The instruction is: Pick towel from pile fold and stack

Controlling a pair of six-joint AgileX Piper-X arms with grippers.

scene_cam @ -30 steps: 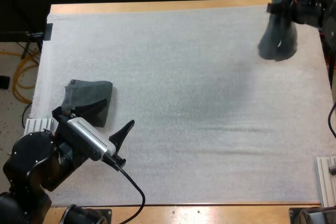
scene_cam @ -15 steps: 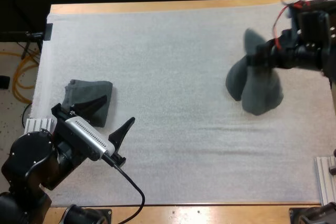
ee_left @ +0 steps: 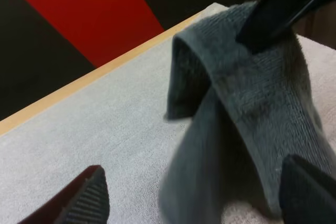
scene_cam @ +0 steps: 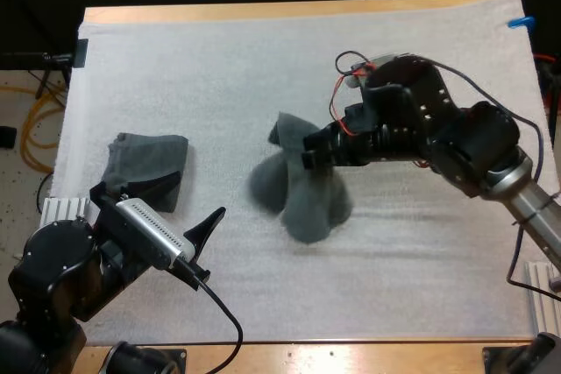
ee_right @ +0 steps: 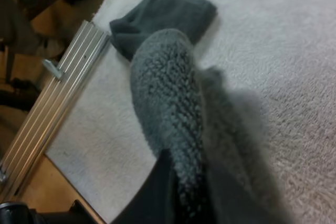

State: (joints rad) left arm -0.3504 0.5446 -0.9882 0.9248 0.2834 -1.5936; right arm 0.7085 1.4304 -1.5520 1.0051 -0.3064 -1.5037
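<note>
A crumpled grey-green towel [scene_cam: 298, 192] hangs over the middle of the white mat [scene_cam: 263, 67], its lower end near the surface. My right gripper [scene_cam: 312, 150] is shut on its top. In the right wrist view the towel [ee_right: 169, 95] bulges over my right gripper [ee_right: 169, 203]. A folded towel [scene_cam: 147, 166] lies at the mat's left edge, and the folded towel [ee_right: 167, 10] shows beyond the hanging one. My left gripper [scene_cam: 186, 206] rests open just right of the folded towel. Its fingertips [ee_left: 88, 196] stand wide apart before the hanging towel [ee_left: 247, 108].
An aluminium rail [scene_cam: 63, 208] lies at the table's left edge beside the folded towel, and the rail [ee_right: 50, 106] also runs along the mat's border. A second rail [scene_cam: 545, 299] sits at the right edge. The mat's far half is bare.
My right arm has swung from the far right corner to the mat's middle, carrying the towel down and leftward. The left arm has stayed put.
</note>
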